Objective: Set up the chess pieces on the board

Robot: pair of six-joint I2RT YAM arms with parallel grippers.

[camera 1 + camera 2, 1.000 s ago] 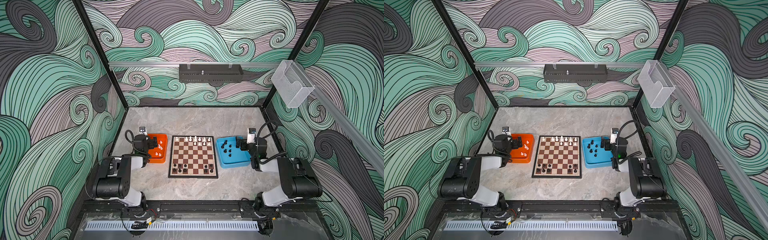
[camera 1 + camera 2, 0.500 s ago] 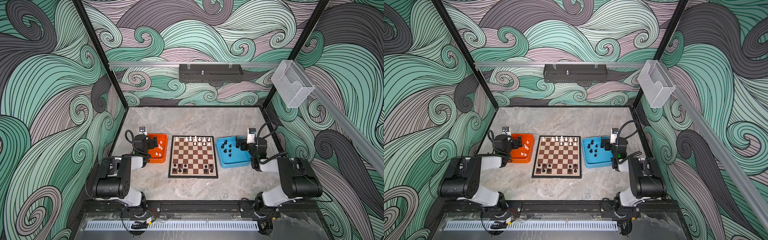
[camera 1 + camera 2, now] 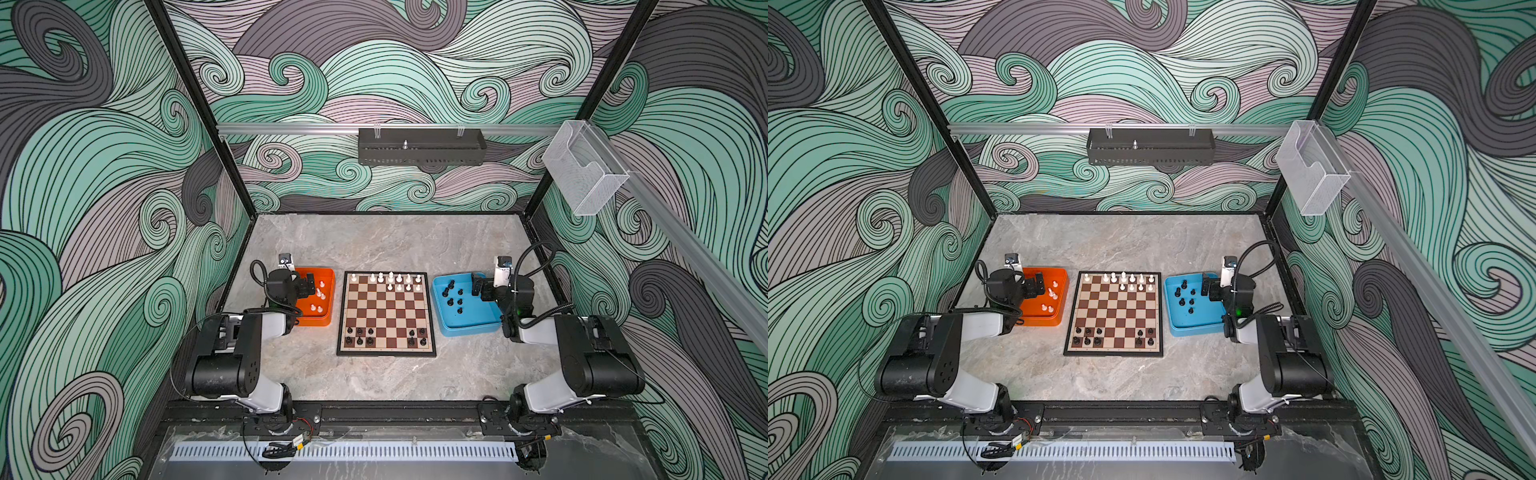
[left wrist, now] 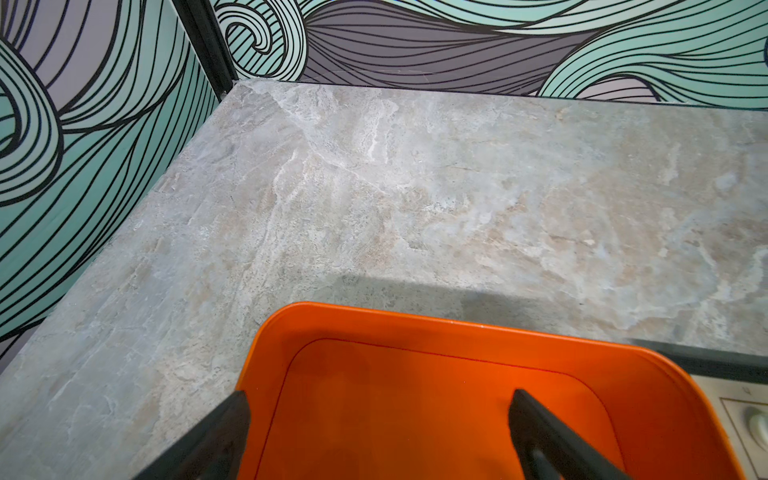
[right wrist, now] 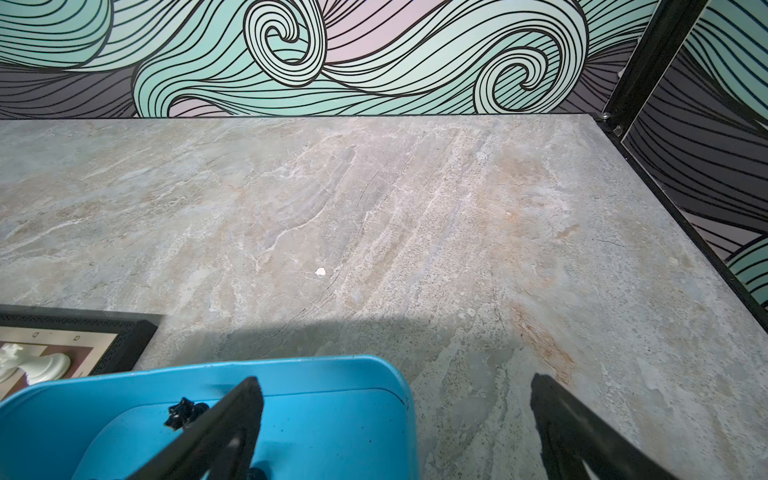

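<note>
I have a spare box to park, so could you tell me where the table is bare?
Bare: the table behind the board, and the strip in front of it. Crowded: both sides, with the orange tray and blue tray.

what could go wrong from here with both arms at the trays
1. The black pieces in the blue tray lie close together; the right arm's wide-open jaws might knock neighbours while picking one.
2. White pieces crowd the board's far rows; setting another there may topple them.

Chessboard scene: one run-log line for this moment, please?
left gripper open, over orange tray | right gripper open, at blue tray edge | board partly set | chess pieces in both trays
</note>
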